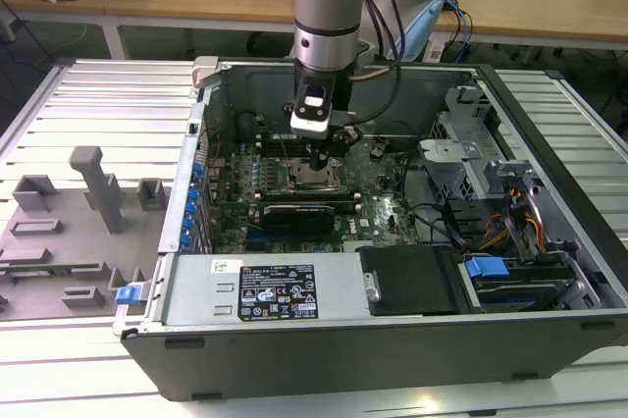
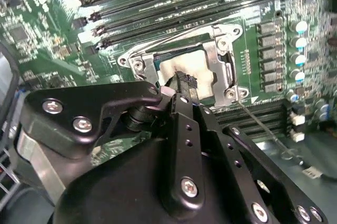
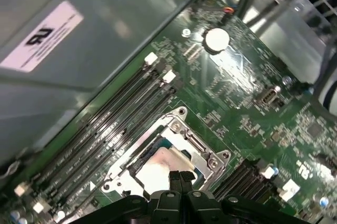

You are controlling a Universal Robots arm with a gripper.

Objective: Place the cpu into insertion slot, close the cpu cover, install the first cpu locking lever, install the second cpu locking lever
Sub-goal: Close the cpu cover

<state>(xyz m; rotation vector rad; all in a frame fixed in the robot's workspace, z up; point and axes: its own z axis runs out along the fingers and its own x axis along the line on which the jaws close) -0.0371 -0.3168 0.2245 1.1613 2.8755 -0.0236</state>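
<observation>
Gripper [image 3: 181, 177] jaws clenched, empty, tips on cpu [image 3: 155, 169] seated in insertion slot [image 3: 150, 149] mid-motherboard [image 3: 237, 87]; cpu cover [image 3: 202, 150] looks down. Press straight, gently, no sideways drag.

The exterior view is looking down from a raised spot at the whole open computer case [image 1: 294, 290] on the bench [image 1: 98, 94], while both wrist views are peering closely past the end effector [image 3: 180, 176] at the motherboard [image 3: 237, 103], sharing the socket [image 3: 196, 145] from differing sides.
</observation>
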